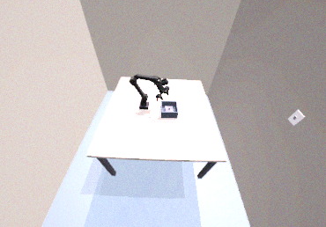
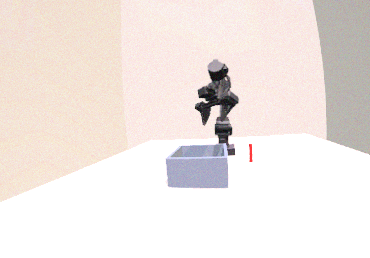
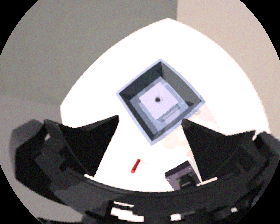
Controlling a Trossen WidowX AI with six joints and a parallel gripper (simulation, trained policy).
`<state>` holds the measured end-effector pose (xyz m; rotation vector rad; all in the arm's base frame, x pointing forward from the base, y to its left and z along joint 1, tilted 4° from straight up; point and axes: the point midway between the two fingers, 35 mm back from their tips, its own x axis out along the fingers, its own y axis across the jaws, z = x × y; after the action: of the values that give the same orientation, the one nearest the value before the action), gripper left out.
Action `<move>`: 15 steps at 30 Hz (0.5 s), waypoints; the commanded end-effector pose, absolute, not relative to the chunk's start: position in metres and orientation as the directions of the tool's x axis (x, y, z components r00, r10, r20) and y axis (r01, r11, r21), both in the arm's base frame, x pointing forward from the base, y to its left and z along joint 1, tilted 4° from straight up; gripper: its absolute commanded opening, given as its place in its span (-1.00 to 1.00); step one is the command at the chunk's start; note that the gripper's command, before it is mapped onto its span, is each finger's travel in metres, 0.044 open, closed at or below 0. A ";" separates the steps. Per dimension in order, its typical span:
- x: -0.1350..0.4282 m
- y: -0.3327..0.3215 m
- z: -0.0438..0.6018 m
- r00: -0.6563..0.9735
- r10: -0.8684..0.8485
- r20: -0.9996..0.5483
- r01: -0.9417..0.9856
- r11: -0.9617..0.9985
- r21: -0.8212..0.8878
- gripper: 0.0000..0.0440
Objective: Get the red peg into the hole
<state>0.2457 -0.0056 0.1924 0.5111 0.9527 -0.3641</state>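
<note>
Red and slim, the peg (image 1: 157,99) (image 2: 251,153) (image 3: 135,166) stands upright on the counter (image 1: 154,136) (image 2: 280,205) (image 3: 121,150), outside the box (image 1: 169,116) (image 2: 198,172) (image 3: 197,102). Above, the tool (image 1: 163,93) (image 3: 151,120) gapes nearly full, holding nothing; descending off-centre, one finger could topple it.

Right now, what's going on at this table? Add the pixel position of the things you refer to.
A black six-joint arm hangs over the white table (image 1: 132,136) (image 2: 125,215) (image 3: 91,95), its parallel-jaw gripper (image 1: 163,94) (image 3: 151,120) open with nothing between the fingers. The slim red peg (image 1: 157,99) (image 2: 251,153) (image 3: 135,166) stands upright on the table, outside the open blue-grey box (image 1: 169,116) (image 2: 197,172) (image 3: 135,119). The pale plate (image 3: 150,102) at the bottom of the box has a dark hole with no peg in it. So the peg is neither picked up nor inserted.
</note>
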 end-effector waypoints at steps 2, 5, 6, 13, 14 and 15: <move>0.234 0.014 0.181 0.449 -0.054 -0.892 0.554 0.800 0.231 1.00; 0.224 0.028 0.173 0.381 -0.041 -0.924 0.587 0.783 0.207 1.00; 0.220 0.033 0.170 0.358 -0.038 -0.933 0.598 0.777 0.198 1.00; 0.195 0.064 0.152 0.211 -0.031 -0.977 0.660 0.742 0.119 1.00; 0.192 0.068 0.149 0.192 -0.031 -0.981 0.666 0.738 0.107 1.00; 0.188 0.072 0.147 0.174 -0.032 -0.984 0.672 0.734 0.095 1.00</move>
<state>0.1950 0.0648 0.1517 0.5959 1.2798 -0.5204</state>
